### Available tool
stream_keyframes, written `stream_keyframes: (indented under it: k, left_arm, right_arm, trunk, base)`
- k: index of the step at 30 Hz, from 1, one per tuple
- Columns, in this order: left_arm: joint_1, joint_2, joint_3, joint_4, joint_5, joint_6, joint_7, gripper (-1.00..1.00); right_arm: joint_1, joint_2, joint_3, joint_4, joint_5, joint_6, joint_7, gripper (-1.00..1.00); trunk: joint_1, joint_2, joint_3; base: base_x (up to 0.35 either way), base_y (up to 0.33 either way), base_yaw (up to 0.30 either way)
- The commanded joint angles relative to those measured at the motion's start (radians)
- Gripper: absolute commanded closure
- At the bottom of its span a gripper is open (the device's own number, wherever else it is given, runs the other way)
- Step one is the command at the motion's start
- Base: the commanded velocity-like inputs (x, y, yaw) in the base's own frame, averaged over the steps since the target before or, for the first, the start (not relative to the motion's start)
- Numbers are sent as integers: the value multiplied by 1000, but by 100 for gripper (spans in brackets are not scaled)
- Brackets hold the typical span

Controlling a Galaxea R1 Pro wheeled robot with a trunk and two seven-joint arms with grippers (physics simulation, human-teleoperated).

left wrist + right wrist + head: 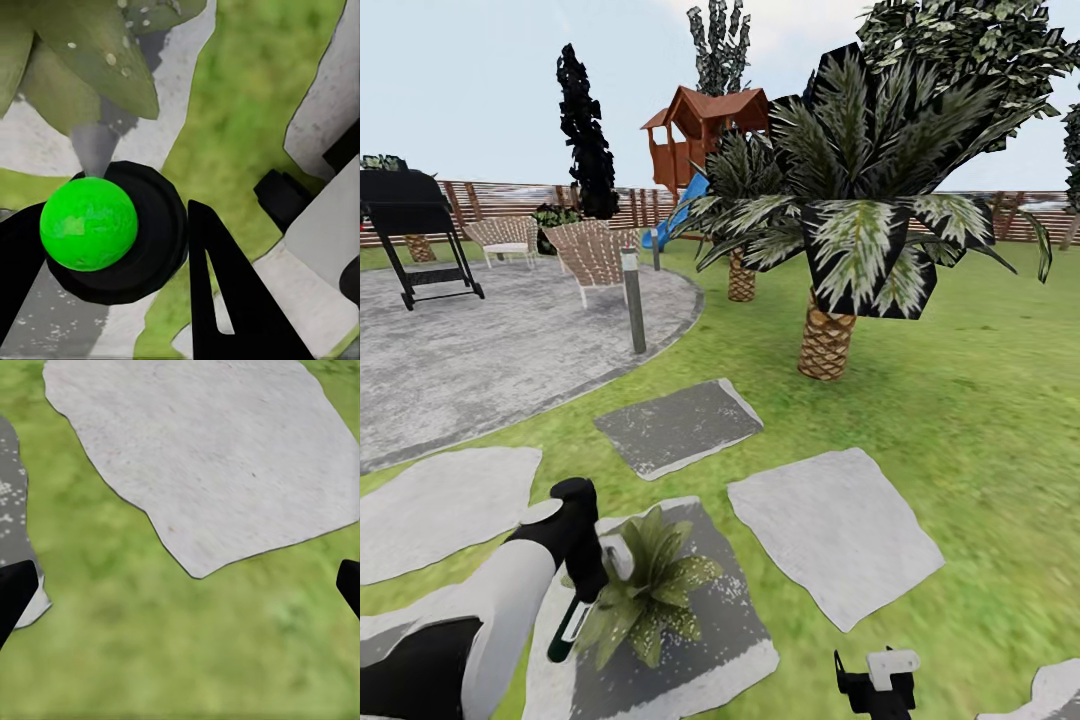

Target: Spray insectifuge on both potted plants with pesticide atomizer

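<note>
Near left: left gripper [582, 590] clamped on the pesticide atomizer [90, 223], green-capped, touching the potted plant [645, 590] on a speckled stepping slab [735, 625]. Near right: right gripper [875, 680] fingers spread apart over lawn [187, 645]. Farther: paved patio [480, 360], palm [840, 240], wooden fence [510, 195].

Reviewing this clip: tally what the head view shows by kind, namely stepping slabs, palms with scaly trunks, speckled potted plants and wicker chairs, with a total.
Stepping slabs: 5, e.g., one only a corner at the frame edge
Palms: 3
Potted plants: 1, next to the left pincer
Wicker chairs: 2
Total: 11
</note>
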Motion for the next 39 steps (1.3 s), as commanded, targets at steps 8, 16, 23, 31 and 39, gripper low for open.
stream_keyframes:
  k: [8, 16, 23, 31, 39]
  left_arm:
    - [13, -2, 12, 0, -15, 13, -9, 100]
    - [8, -2, 14, 0, -11, 13, -10, 100]
    - [9, -2, 14, 1, -12, 13, -10, 100]
    - [15, 14, 4, 7, -21, -1, -8, 100]
    - [-13, -58, 9, -1, -17, 3, -26, 100]
  right_arm:
    - [-1, 0, -4, 1, 11, -3, -6, -100]
    - [-1, 0, -4, 1, 11, -3, -6, -100]
    - [-1, 0, -4, 1, 11, -3, -6, -100]
    - [-1, 0, -3, 1, 11, -3, -6, -100]
    - [-1, 0, -4, 1, 11, -3, -6, -100]
  trunk:
    - [0, 0, -1]
    - [0, 0, -1]
    - [0, 0, -1]
    - [0, 0, -1]
    - [0, 0, -1]
  base:
    - [0, 0, -130]
    - [100, 150, -288]
    - [141, 216, -54]
    - [6, 9, 0]
    - [0, 0, 0]
